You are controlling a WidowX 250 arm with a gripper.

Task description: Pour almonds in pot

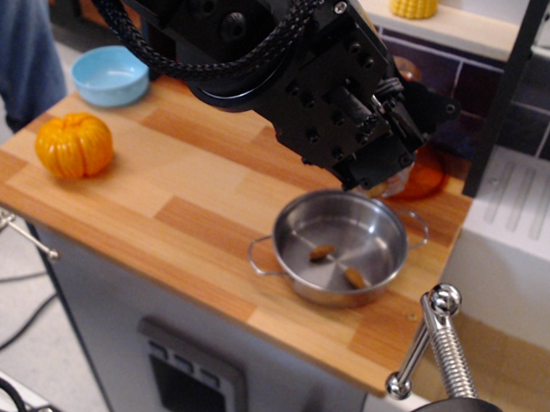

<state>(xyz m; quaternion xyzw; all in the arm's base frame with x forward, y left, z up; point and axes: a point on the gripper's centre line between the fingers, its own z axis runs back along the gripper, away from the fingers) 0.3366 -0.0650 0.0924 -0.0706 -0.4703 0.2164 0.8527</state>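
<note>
Lying below the gripper (pixel 382 178) — almonds (pixel 323 253) in pot (pixel 297 227).

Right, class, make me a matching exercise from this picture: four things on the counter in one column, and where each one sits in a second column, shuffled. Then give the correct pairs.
Things:
1. almonds
2. pumpkin
3. blue bowl
4. orange lid

Places:
A. far left corner of the counter
B. inside the pot
C. behind the pot, partly hidden by the arm
D. left side of the counter, nearer the front than the bowl

Pairs: 1-B, 2-D, 3-A, 4-C
</note>
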